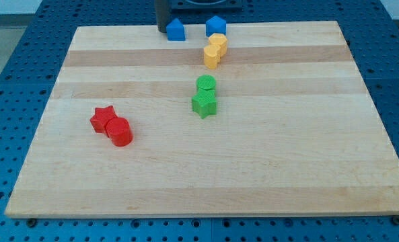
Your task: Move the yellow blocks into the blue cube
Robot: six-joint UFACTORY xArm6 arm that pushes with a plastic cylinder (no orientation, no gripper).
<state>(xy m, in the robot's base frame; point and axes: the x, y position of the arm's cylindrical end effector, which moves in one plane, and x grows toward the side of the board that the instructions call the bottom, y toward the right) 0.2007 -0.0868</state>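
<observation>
In the camera view, my tip (163,31) is resting at the twelve o'clock edge of the counter (286,168), just at nine o'clock of a blue block (176,30) with a peaked top. There is no pincer here, only the rod, so nothing is being gripped. A second blue block (216,25), which I am taking to be the cube, is sitting toward three o'clock of the first. The two yellow blocks (215,50) are lying touching each other, the upper one just at six o'clock of that cube and seemingly already against it. Toward six o'clock of them, two green blocks (204,96) are huddling together, and a red star (103,119) with a red cylinder (120,132) is sitting toward eight o'clock.

I am judging the yellow pieces light, rigid and ready to slide on the smooth wood; they may pivot if struck off-centre, so pushing squarely from their six o'clock side looks best.
</observation>
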